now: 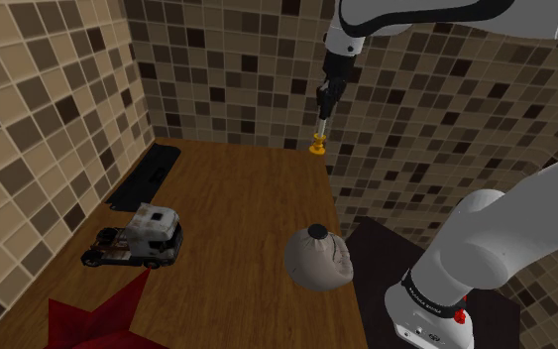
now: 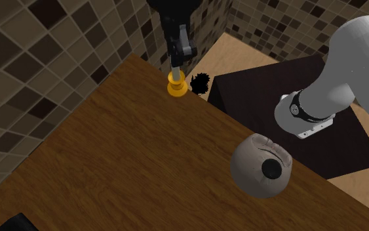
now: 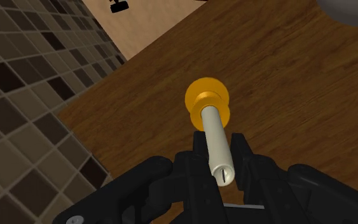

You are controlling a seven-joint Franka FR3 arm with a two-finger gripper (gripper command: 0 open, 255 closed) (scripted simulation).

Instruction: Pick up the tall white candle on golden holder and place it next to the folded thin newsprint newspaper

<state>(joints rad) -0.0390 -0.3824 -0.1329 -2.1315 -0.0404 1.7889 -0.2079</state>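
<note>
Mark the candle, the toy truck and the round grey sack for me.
candle (image 3: 217, 143), wrist view, on the middle of its pale shaft.
toy truck (image 1: 156, 229), shoulder view, on the side of its white cab.
round grey sack (image 2: 248, 167), second exterior view, on its body beside the dark cap.

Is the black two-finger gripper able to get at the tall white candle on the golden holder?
Likely yes: the black gripper clasps the white candle between its fingers, above the golden holder; nothing blocks it.

No text, label, number or sign can be read. A dark band (image 1: 422, 295) low on the arm (image 1: 485, 238), well away from the jaws, carries pale marks too small to make out.
</note>
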